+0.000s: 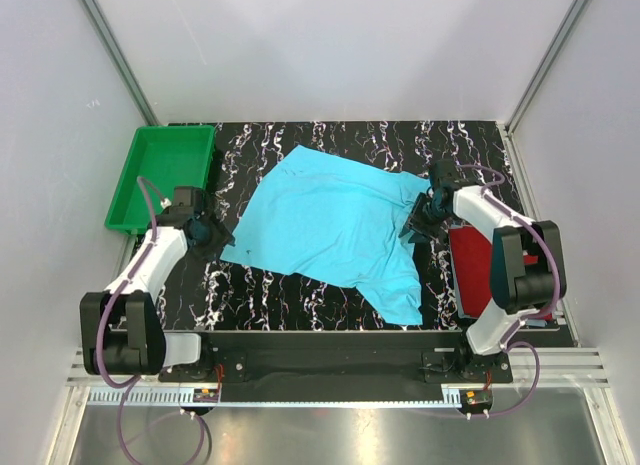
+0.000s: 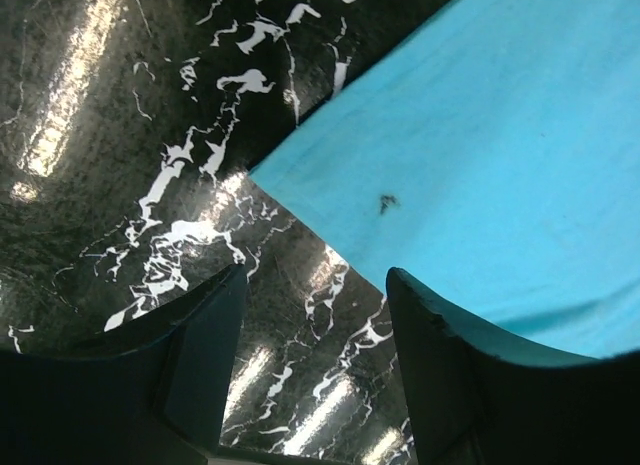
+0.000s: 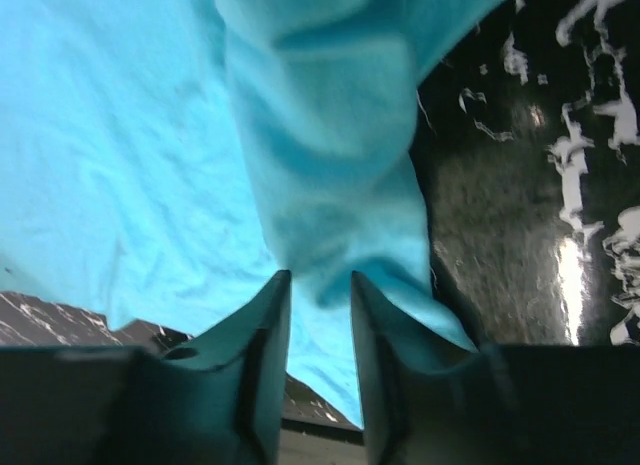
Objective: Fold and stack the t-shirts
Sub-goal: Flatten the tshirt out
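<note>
White walls point(image 1: 330, 45) close in a black worktop point(image 1: 300, 295) veined with white, seen from above, with a green tray point(image 1: 128, 190) at its far left corner. The turquoise t-shirt point(image 1: 330, 230) lies spread flat just right of the tray, across the middle of the worktop. It sits skewed to the worktop's edges, its long axis slanting from the corner nearest the tray down to the near corner farthest from the tray. Which end is the neck I cannot tell. The dark red t-shirt point(image 1: 470, 270), a folded rectangle, lies well apart from the tray on the far side of the turquoise one, partly under the right arm. Only this view shows it, the tray and both arms together. The left hand point(image 1: 210, 235) sits just below the tray at the turquoise cloth's nearest edge. The right hand point(image 1: 418, 223) is at the opposite edge, where the cloth bunches.

From the left wrist, the left hand point(image 2: 315, 285) stands wide, bare worktop in its gap; one of its fingers point(image 2: 450, 365) overlaps the smooth cloth, which bears a small dark speck.

From the right wrist, the right hand point(image 3: 320, 280) stands narrow. A raised, creased fold of turquoise runs down to its fingers point(image 3: 255, 355); whether they pinch it I cannot tell.
</note>
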